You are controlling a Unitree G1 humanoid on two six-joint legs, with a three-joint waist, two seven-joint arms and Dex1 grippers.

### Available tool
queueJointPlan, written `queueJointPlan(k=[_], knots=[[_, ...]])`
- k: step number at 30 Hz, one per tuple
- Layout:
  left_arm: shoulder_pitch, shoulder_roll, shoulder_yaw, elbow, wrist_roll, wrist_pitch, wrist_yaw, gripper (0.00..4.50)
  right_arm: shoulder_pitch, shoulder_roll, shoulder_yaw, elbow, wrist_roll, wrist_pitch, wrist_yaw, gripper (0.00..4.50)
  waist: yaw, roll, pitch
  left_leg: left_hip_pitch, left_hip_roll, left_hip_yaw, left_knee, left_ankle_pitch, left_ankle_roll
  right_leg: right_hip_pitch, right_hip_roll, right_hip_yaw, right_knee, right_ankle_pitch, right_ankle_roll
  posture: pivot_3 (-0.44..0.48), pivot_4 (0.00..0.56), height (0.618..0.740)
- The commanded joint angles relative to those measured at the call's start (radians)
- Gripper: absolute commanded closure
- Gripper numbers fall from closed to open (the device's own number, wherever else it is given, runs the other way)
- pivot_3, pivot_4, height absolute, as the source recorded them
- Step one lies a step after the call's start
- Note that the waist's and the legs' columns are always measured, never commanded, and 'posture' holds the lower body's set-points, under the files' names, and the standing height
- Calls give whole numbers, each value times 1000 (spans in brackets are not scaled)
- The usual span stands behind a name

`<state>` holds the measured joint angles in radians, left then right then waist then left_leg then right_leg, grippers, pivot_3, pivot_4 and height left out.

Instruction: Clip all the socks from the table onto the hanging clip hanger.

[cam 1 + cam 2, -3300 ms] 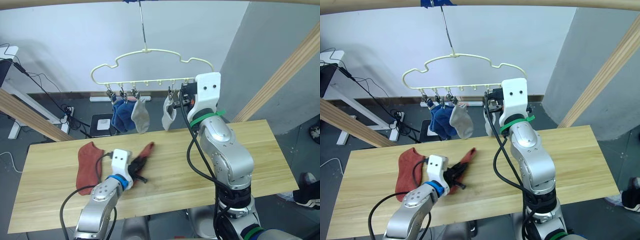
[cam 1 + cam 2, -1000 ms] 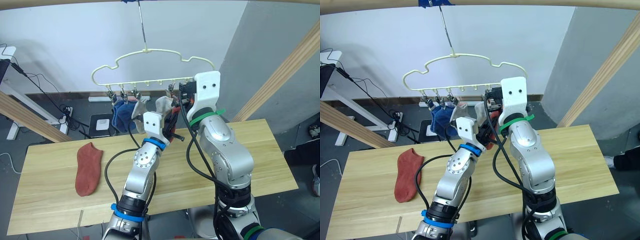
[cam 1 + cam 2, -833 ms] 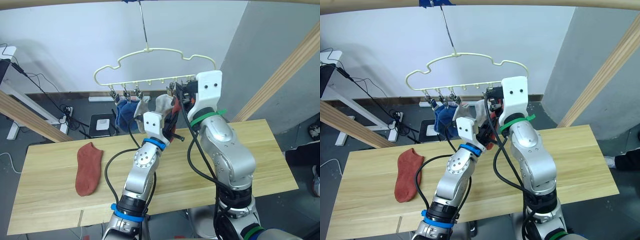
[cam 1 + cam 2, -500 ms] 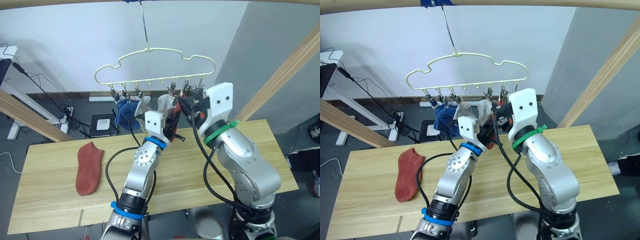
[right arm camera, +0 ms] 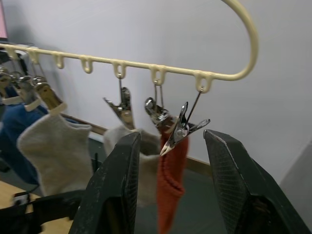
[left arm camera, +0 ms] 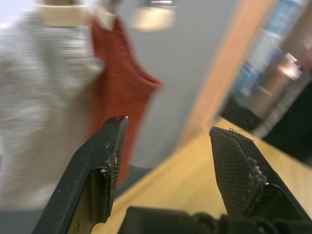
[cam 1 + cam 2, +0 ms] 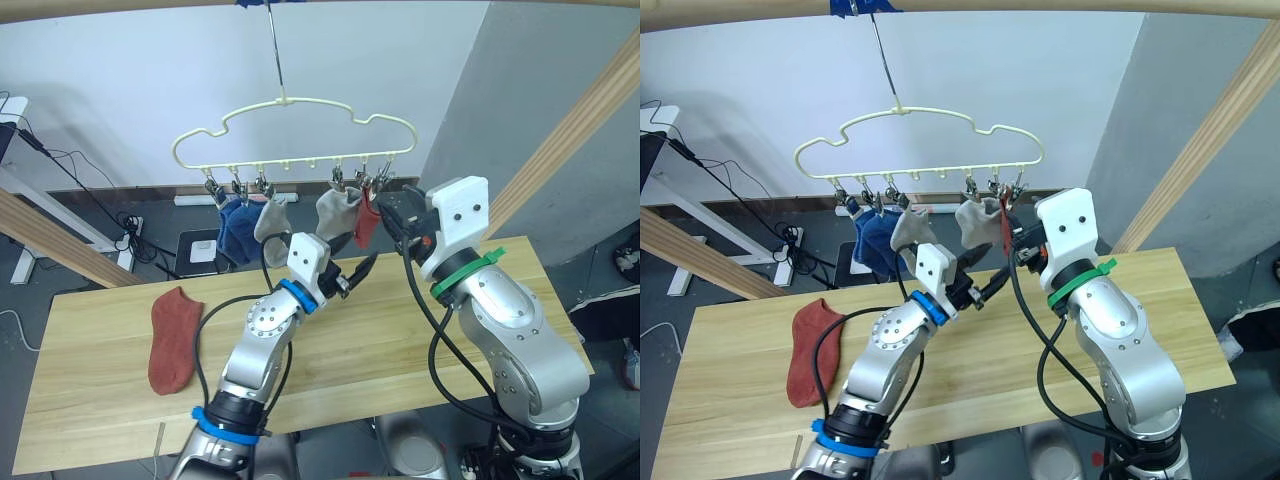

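the hanger (image 7: 290,135) hangs above the desk's (image 7: 400,330) far edge, five socks clipped along its bar: two blue (image 7: 235,225), a grey (image 7: 268,220), a second grey (image 7: 336,212) and a red (image 7: 366,222) nearest its right end. the sixth, a red sock (image 7: 167,338), lies flat on the desk, below and left of the hanger. the left pincer (image 7: 360,272) is wide and empty just under the hung red sock. the right pincer (image 5: 168,185) is wide and empty, close by the hanger's right clips (image 5: 183,127)
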<state>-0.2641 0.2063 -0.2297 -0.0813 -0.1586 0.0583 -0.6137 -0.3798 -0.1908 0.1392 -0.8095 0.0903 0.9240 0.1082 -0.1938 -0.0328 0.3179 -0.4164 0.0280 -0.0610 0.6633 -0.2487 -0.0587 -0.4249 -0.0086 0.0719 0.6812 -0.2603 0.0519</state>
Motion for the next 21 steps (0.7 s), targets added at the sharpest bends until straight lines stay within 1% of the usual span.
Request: queueJointPlan(k=[1,4,8,13,15,17,21], knots=[[19,71,0,-126,-112,53,-140,1532,-18,-6,-6,-1,-31,-26,-19,2363,0,1,-1,0,0,0,0,0,0,0,0,0,0,0,0,-281,257,737],[18,125,24,-184,-195,111,-209,1532,-29,-5,-6,27,-44,-33,-23,2363,0,1,-1,0,0,0,0,0,0,0,0,0,0,0,0,-279,256,737],[-22,208,113,-271,-328,214,-261,1532,-48,-11,-10,72,-44,-37,-13,2363,0,2,-3,0,0,0,0,0,0,0,0,0,0,0,0,-268,255,737],[-78,281,227,-324,-466,353,-239,1532,-67,-5,-9,102,-33,-38,-1,2363,0,2,-5,0,0,0,0,0,0,0,0,0,0,0,0,-259,257,737],[-114,294,260,-321,-493,388,-218,1532,-73,-5,-4,118,-34,-44,4,2363,1,2,-5,0,0,0,0,0,0,0,0,0,0,0,0,-245,256,737],[-158,303,282,-304,-490,391,-205,1532,-83,0,-1,141,-35,-54,5,2363,2,2,-5,0,0,0,0,0,0,0,0,0,0,0,0,-237,255,737],[-194,310,287,-292,-477,391,-200,1532,-103,16,2,189,-39,-73,-1,2363,3,2,-5,0,0,-1,0,0,0,0,0,0,0,0,0,-235,254,737]])
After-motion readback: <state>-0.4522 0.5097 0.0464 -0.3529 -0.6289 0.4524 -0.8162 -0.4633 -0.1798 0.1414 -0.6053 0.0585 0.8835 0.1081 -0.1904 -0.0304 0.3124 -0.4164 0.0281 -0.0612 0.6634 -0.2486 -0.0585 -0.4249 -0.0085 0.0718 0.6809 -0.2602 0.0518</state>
